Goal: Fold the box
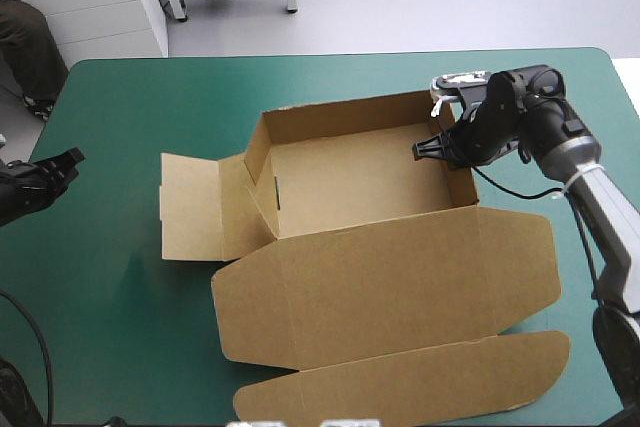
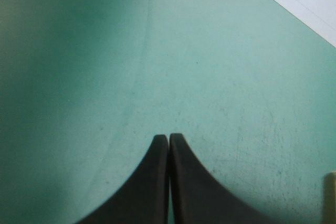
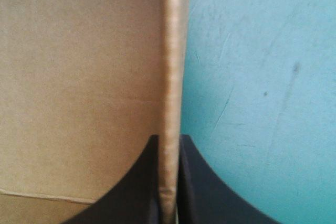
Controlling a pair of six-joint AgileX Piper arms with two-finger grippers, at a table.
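Now, wall-raising: right tool (image 3: 169,140) pinches the box's (image 1: 350,187) right wall, left tool (image 2: 168,137) closed, empty. Next, likely lifting its left end.

No text, label, brand, number or sign is readable in any view. The box (image 1: 370,277) shows plain brown board on every face in sight. The teal-green cover (image 1: 130,317) is plain, with no legible print.
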